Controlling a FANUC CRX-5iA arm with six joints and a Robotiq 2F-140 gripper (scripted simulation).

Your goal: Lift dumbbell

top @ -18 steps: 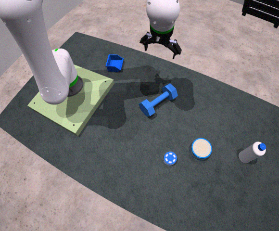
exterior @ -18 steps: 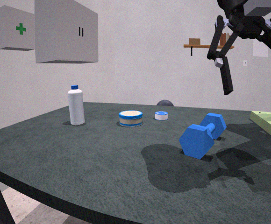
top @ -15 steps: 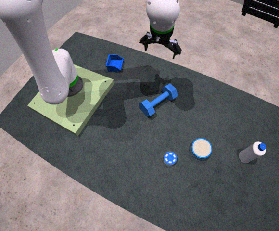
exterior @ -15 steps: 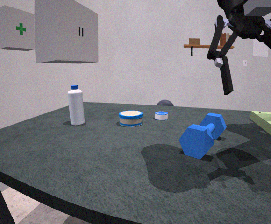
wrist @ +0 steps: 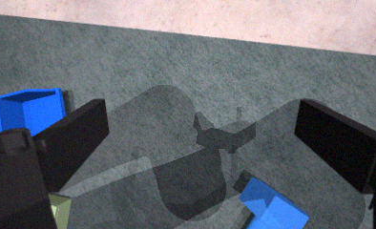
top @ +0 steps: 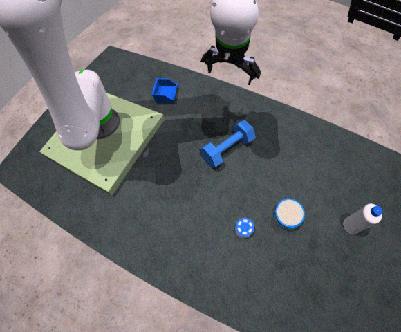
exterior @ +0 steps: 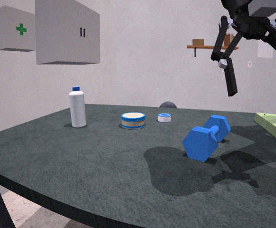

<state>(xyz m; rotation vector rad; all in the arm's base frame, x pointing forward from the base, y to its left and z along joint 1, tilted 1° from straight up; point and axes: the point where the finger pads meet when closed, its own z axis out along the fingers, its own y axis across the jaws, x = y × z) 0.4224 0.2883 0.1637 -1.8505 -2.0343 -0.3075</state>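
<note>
A blue dumbbell (top: 227,143) with hexagonal ends lies flat on the dark green mat near its middle. It also shows in the exterior view (exterior: 206,137), and one end shows at the bottom of the wrist view (wrist: 272,208). My gripper (top: 231,69) hangs high above the mat, up and behind the dumbbell, with its fingers wide open and nothing between them. In the exterior view only the left finger (exterior: 228,71) is in frame. In the wrist view the two black fingers frame bare mat and shadow (wrist: 201,143).
A small blue bin (top: 164,90) sits near the arm's light green base plate (top: 104,142). A blue-and-white disc (top: 245,227), a round blue-rimmed tin (top: 290,213) and a white bottle with a blue cap (top: 362,218) stand at the front right.
</note>
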